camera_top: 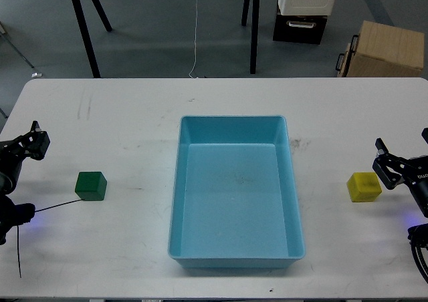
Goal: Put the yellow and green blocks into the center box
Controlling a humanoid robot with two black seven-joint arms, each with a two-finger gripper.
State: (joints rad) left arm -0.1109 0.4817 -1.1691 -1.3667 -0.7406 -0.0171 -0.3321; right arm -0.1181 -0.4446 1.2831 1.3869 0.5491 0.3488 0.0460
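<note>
A green block [91, 186] sits on the white table [120, 115] to the left of the empty light-blue box [185, 182] in the middle. A yellow block [364, 186] sits on the table to the right of the box. My left gripper [28, 145] is at the left edge, up and to the left of the green block and apart from it; only one finger shows clearly. My right gripper [402, 156] is at the right edge, just right of the yellow block, with its fingers spread and nothing between them.
A thin black cable [53, 208] runs from my left arm toward the green block. Beyond the table's far edge are black stand legs [87, 31], a wooden cabinet [384, 50] and a white and black case [302, 11] on the floor.
</note>
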